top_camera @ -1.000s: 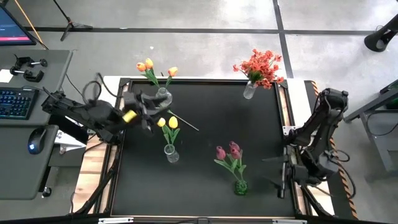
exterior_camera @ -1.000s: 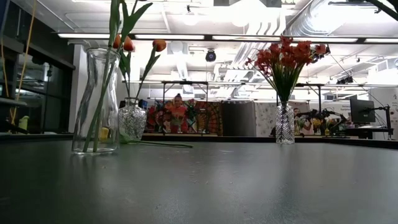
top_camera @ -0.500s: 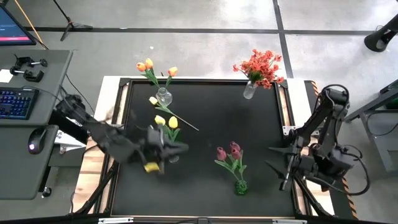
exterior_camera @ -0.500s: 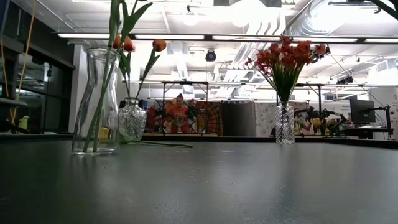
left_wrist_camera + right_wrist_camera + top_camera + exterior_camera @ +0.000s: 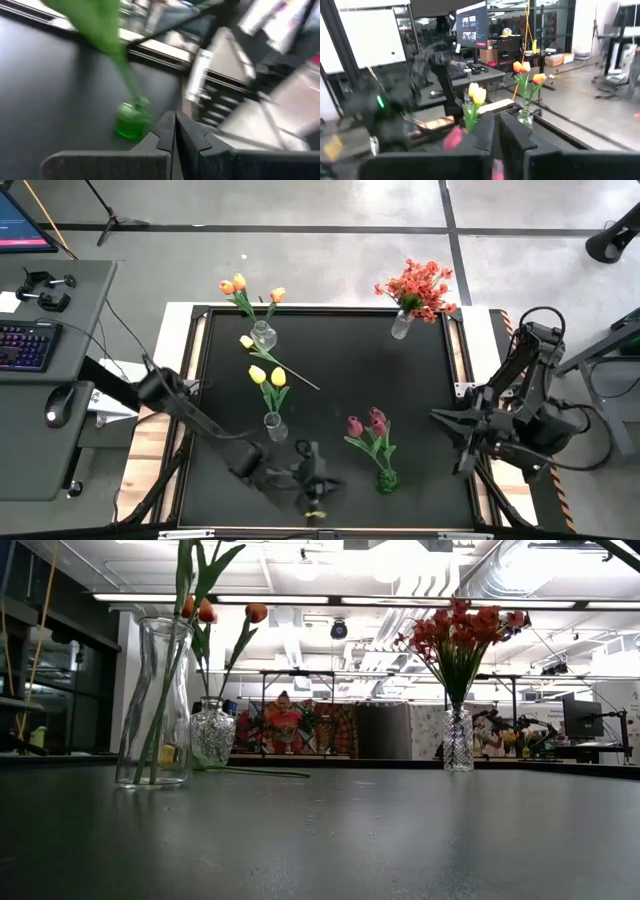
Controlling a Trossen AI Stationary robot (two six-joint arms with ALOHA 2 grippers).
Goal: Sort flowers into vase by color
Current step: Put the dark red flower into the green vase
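A: While the left gripper [image 5: 318,480] hangs low at 6 o'clock on the black table [image 5: 340,360], which step is this?

B: I judge it a gap between picks. Its fingers [image 5: 165,132] are pressed together on nothing. The right gripper [image 5: 450,435] waits at 3 o'clock, fingers likewise closed and empty.

A: Where are the flowers?

B: Orange tulips [image 5: 238,285] stand in a clear glass vase [image 5: 263,335] at 11 o'clock, red-orange blossom sprays [image 5: 420,285] at 1 o'clock, dark pink tulips [image 5: 368,423] in a small green vase [image 5: 387,480] at 5 o'clock, 2 yellow tulips [image 5: 268,376] near centre. 1 yellow tulip on a thin green stem [image 5: 280,365] lies loose at 10 o'clock.

A: Next?

B: Probably going to the green vase. The left arm is smeared, and I cannot tell what the yellow spot beneath its gripper is.
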